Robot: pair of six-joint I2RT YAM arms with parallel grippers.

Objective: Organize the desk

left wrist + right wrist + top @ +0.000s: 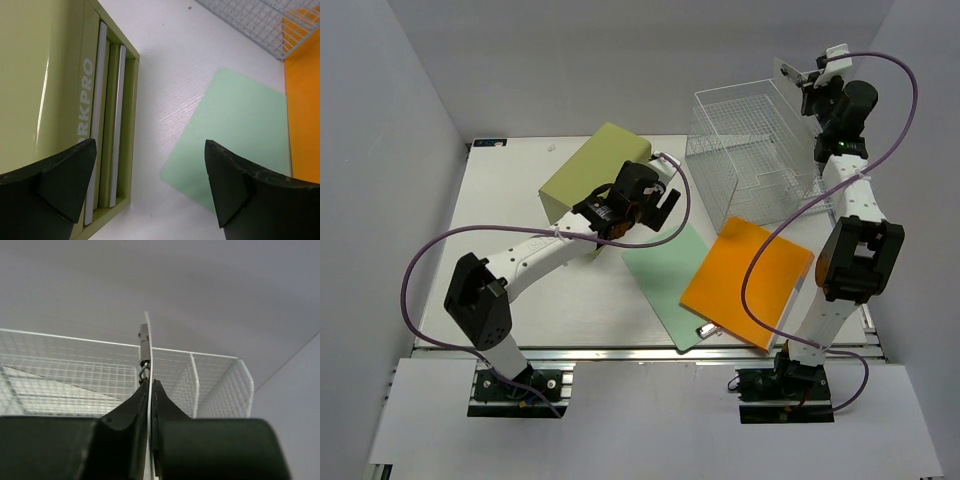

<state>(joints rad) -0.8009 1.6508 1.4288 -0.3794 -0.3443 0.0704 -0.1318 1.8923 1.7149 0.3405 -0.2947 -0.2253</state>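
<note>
Clear plastic, a clipboard [788, 72] is pinched edge-on by the right hand [813, 85] above the wire rack [750, 150], which stands at the far right of the worktop [505, 200]. So thin a grip may slip and drop it outside the rack. Left of the rack, the left hand [662, 198] is spread.

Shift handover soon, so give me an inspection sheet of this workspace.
Surface: white desk, silver rail in front.
Job's things: green sheet lying flat; orange sheet overlapping its right edge.
Clutter: olive drawer box; wire rack.
Grippers: left gripper open, above the desk beside the drawer box; right gripper shut on clear board, above the rack.
Cables: purple cables loop off both arms; one crosses above the orange sheet.
Surroundings: grey walls.
</note>
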